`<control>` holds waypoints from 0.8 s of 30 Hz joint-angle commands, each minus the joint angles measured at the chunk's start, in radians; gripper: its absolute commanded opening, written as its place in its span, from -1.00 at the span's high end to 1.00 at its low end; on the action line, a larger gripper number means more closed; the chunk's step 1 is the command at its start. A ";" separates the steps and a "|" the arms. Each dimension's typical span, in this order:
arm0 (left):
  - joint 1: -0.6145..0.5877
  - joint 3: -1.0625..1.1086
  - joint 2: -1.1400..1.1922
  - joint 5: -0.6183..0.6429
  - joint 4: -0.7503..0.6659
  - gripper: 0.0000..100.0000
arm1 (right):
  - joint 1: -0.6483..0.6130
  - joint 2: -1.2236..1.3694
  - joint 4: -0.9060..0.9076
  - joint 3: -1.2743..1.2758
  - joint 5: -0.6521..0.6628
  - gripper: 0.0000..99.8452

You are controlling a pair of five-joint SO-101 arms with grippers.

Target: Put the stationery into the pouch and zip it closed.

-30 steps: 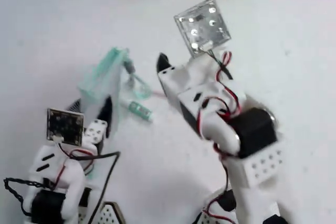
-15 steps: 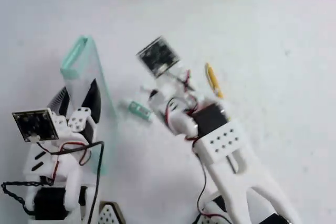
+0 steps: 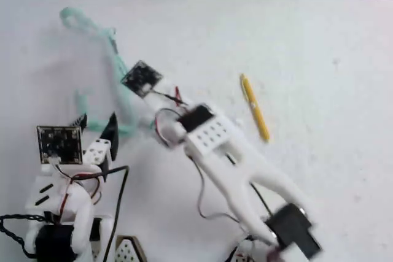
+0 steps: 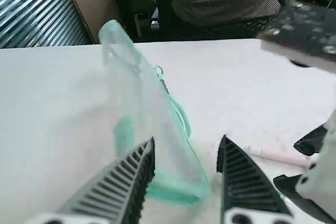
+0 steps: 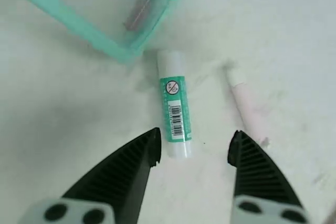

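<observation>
Gaping wide, the right gripper [image 5: 195, 134] masks the glue stick [image 5: 174, 111] from above; left gripper [image 4: 186, 141] also wide, blurred pouch [image 4: 139, 103] at 12 o'clock.

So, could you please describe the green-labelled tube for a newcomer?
On the table, find the clear pouch with mint edging. The tube lies off its corner, by the right hand. Unlike the pink pen alongside, it wears a green barcoded label.
</observation>
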 commanded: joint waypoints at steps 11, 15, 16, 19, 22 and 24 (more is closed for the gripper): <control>-0.101 -0.054 0.018 -0.068 -0.104 0.59 | 0.044 0.147 0.010 -0.126 0.006 0.72; -0.251 -0.055 0.053 -0.098 -0.186 0.59 | 0.074 0.139 -0.035 -0.071 -0.034 0.72; -0.251 -0.057 0.088 -0.101 -0.189 0.59 | 0.076 0.139 -0.054 -0.052 -0.040 0.72; -0.245 -0.120 0.271 -0.097 -0.193 0.59 | 0.079 0.139 -0.113 -0.005 -0.048 0.72; -0.219 -0.284 0.519 -0.095 -0.180 0.59 | 0.077 0.139 -0.173 0.043 -0.048 0.73; -0.220 -0.414 0.671 -0.095 -0.153 0.59 | 0.070 0.139 -0.203 0.075 -0.049 0.73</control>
